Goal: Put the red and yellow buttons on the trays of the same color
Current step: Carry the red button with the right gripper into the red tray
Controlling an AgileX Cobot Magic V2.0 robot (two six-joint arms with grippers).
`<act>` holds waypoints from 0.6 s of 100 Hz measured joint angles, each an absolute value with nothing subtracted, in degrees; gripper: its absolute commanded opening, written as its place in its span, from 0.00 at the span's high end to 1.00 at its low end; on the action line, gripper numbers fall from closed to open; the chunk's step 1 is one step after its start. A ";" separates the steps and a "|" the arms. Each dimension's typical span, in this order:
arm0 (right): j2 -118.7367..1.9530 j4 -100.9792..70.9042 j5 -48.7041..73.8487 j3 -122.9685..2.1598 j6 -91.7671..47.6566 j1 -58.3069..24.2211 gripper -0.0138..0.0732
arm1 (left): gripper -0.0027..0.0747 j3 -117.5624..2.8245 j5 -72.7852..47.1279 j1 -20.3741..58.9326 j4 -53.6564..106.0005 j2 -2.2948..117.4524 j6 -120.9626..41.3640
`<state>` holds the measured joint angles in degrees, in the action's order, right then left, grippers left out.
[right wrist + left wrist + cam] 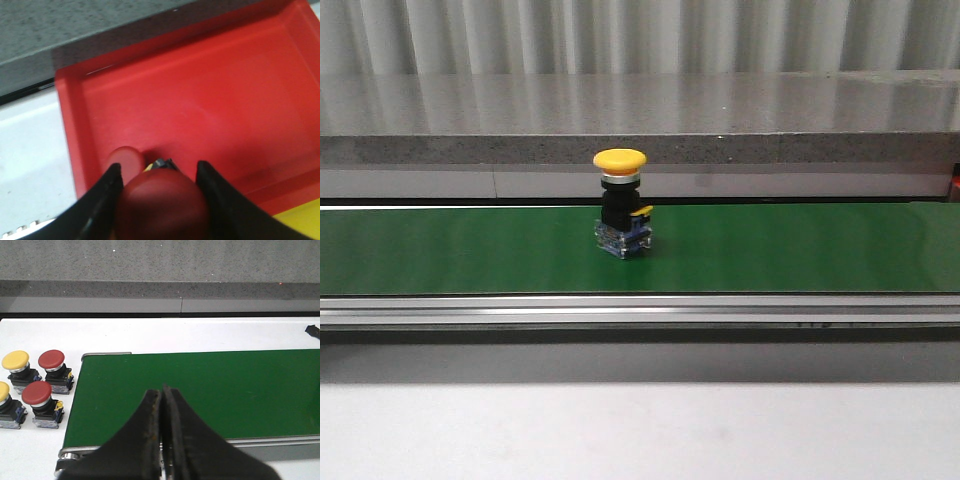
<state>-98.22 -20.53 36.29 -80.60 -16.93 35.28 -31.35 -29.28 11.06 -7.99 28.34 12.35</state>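
A yellow button (620, 160) stands upright on the green belt (800, 250) in the front view, with neither gripper near it. My left gripper (161, 390) is shut and empty above the belt's end (225, 390). Beside that end stand two red buttons (51, 359) (36, 392) and two yellow buttons (15, 360) (2, 390) on the white table. My right gripper (159, 167) is shut on a red button (162, 205), held over the red tray (210, 100). A blurred red rounded shape (125, 157) lies on the tray floor beside it. A corner of the yellow tray (300, 225) shows.
The belt has a metal rail (640, 310) along its front and a grey stone ledge (640, 110) behind it. White table surface (30, 150) lies beside the red tray. A small black part (312, 331) sits at the far edge of the white table.
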 measured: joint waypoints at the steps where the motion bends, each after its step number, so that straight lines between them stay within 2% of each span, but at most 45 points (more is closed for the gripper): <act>1: -98.62 -20.53 35.88 -80.60 -16.93 35.51 0.61 | 0.99 -31.35 -29.28 11.06 -7.99 28.34 12.35; 60: -112.63 -23.34 27.21 -82.50 -16.72 36.94 0.61 | 0.99 -31.35 -29.28 11.06 -7.99 28.34 12.35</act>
